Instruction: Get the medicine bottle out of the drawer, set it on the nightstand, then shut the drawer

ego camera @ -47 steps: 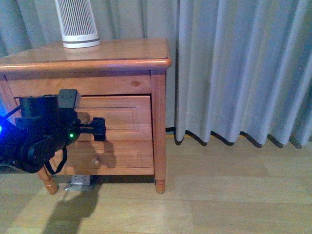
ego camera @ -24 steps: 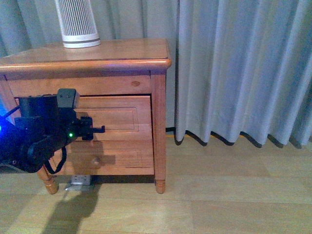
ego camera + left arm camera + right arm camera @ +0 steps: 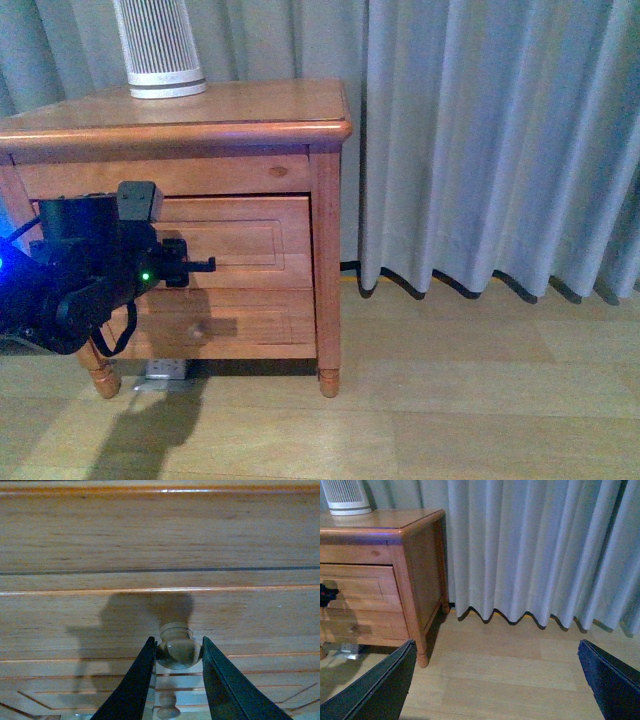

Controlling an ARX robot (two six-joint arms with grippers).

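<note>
The nightstand (image 3: 250, 105) stands at the left against the curtain. My left gripper (image 3: 203, 265) is shut on the round wooden knob (image 3: 176, 652) of the upper drawer (image 3: 260, 240). In the left wrist view both black fingers (image 3: 137, 680) press the knob's sides, with my left gripper (image 3: 177, 644) right against the drawer front (image 3: 160, 615). The drawer front sits about level with the cabinet's face. No medicine bottle shows in any view. My right gripper (image 3: 495, 685) hangs open over bare floor, right of the nightstand (image 3: 415, 575); it is out of the front view.
A tall white ribbed device (image 3: 158, 45) stands at the back left of the top. The lower drawer (image 3: 255, 322) with its own knob (image 3: 168, 711) is closed. A grey curtain (image 3: 480, 150) hangs behind and to the right. A small grey object (image 3: 165, 372) lies under the cabinet.
The left gripper's black head has drawn back slightly to the left at the knob and looks slimmer than a second ago. The drawer front looks unmoved.
</note>
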